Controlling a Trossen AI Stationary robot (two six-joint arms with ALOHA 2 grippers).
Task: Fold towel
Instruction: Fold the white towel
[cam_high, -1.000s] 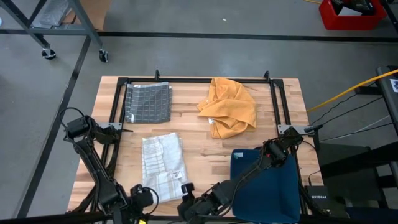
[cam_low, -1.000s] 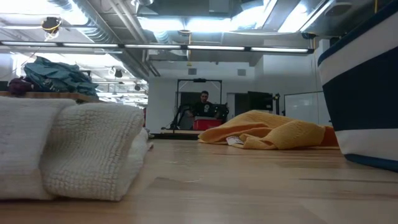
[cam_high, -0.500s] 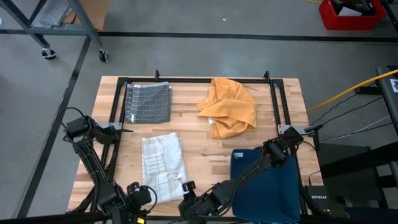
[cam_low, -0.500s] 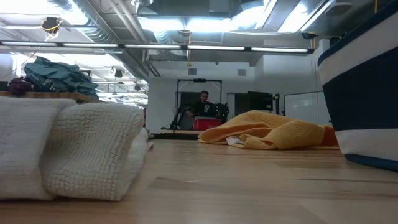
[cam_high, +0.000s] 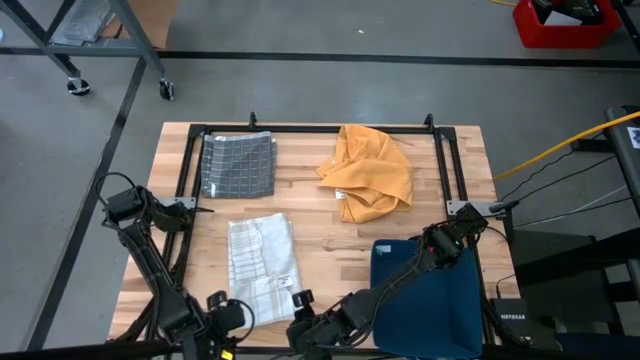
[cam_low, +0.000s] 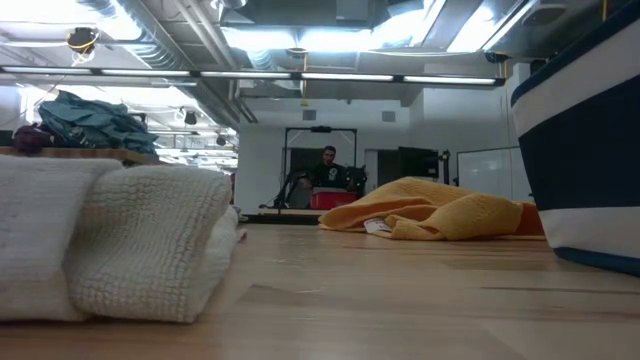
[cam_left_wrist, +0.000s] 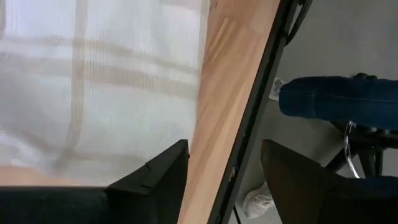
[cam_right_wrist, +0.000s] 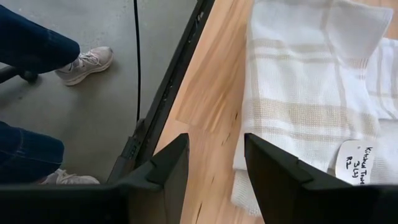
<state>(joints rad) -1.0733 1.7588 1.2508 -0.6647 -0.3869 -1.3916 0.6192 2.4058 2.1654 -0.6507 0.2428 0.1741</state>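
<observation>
Left pincer (cam_left_wrist: 221, 180) released beside folded white towel (cam_high: 262, 262), right pincer (cam_right_wrist: 214, 168) parted, empty

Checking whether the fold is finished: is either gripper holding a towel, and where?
Nothing is held. The left gripper and right gripper are open and empty beside the white towel.

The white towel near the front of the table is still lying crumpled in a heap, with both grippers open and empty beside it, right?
Not quite. The white towel is already folded into a neat rectangle, as the high view shows; the crumpled one is the orange towel. The left gripper and right gripper are indeed open and empty beside it.
</observation>
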